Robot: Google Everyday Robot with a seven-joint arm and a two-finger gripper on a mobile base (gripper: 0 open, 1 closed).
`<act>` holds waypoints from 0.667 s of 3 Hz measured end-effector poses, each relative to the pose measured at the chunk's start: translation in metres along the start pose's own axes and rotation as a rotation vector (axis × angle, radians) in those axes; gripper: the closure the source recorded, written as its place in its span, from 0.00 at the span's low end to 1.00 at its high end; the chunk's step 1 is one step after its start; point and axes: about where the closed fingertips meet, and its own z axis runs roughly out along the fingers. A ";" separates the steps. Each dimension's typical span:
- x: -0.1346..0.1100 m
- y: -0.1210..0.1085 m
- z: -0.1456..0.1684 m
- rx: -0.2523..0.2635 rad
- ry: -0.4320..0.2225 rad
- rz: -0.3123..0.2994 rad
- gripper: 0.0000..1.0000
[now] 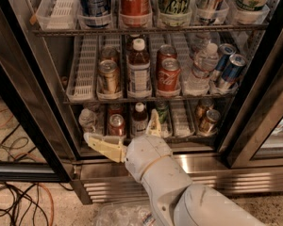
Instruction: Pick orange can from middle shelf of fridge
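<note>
While the gripper [120,126] was held low at centre frame before the bottom rack [181,120] of the fridge [236,166], fingers spread wide and empty, the orange can [108,76] was pictured upright on the middle shelf [85,69], above and slightly left.

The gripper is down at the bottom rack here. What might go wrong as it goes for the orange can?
1. The open gripper sits below the middle shelf. If it rises, a finger may catch that shelf's front edge.
2. The orange can stands close beside a bottle, and the wide-spread fingers may knock the bottle over.
3. Similar-looking cans on the bottom rack could be grabbed by mistake.
</note>
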 end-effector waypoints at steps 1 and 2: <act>0.004 0.001 0.002 0.006 0.006 -0.012 0.00; 0.031 0.003 0.015 0.040 0.026 -0.105 0.00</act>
